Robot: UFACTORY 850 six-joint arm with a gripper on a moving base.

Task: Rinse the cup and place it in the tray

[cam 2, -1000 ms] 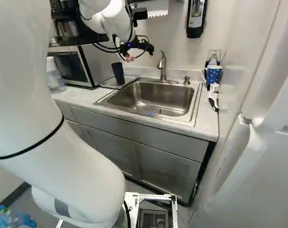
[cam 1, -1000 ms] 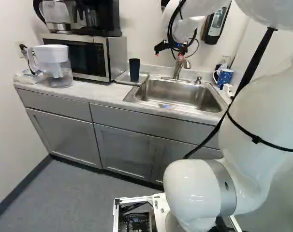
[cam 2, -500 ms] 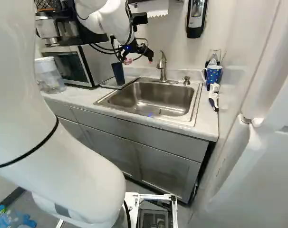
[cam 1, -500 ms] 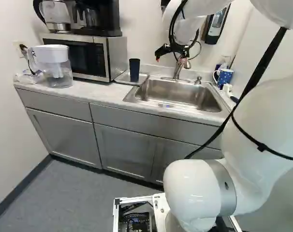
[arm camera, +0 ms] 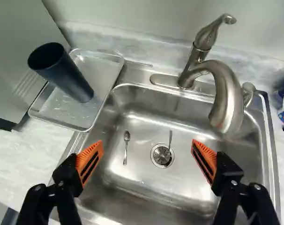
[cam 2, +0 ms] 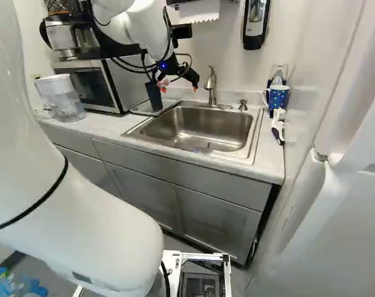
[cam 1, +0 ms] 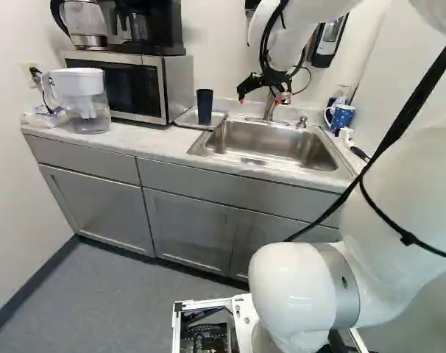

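I'm looking at a pale, marbled countertop (cam 1: 157,143) that is running along the wall above grey cabinets (cam 1: 193,228). At one end a crumpled clear bag (cam 1: 41,118) is lying near a white-lidded water pitcher (cam 1: 90,110). Just beside the pitcher, a silver and black microwave (cam 1: 109,84) is sitting on the counter. A shallow metal tray (arm camera: 99,72) is lying flat between the microwave and the stainless sink (cam 2: 206,125), which is set into the countertop. Past the sink, a blue patterned mug (cam 2: 278,98) is standing near the wall, and a white brush with a dark part (cam 2: 278,127) is lying nearer the counter's front edge.
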